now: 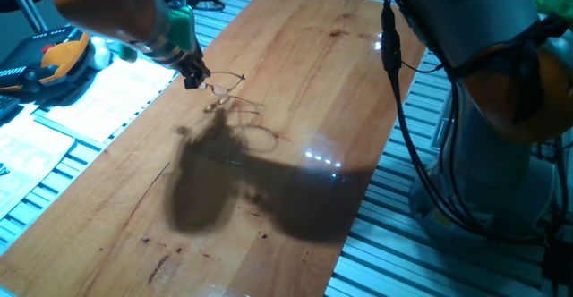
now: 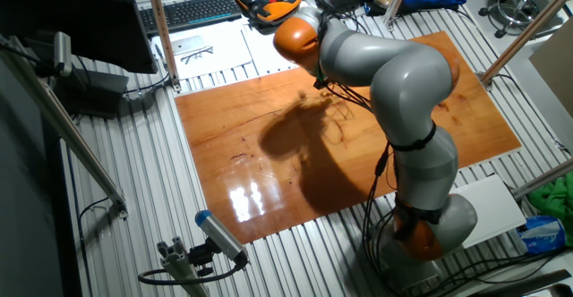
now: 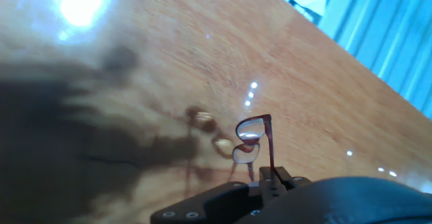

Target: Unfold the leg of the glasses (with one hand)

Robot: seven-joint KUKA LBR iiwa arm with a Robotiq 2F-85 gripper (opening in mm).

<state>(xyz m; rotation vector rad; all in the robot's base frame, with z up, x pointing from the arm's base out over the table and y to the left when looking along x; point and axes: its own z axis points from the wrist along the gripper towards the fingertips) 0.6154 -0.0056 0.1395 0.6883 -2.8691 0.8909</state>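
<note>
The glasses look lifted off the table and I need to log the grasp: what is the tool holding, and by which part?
The tool holds the glasses by one thin side arm, lenses hanging clear above the table.

We see the glasses raised above the table, projecting rightward from the tool holding them.

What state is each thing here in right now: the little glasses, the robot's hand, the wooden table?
glasses: lifted off the table, held by one thin leg, lenses hanging free out in front.
gripper: shut on the glasses, up above the wood.
table: bare glossy wood below, with the arm's dark shadow across it.
</note>
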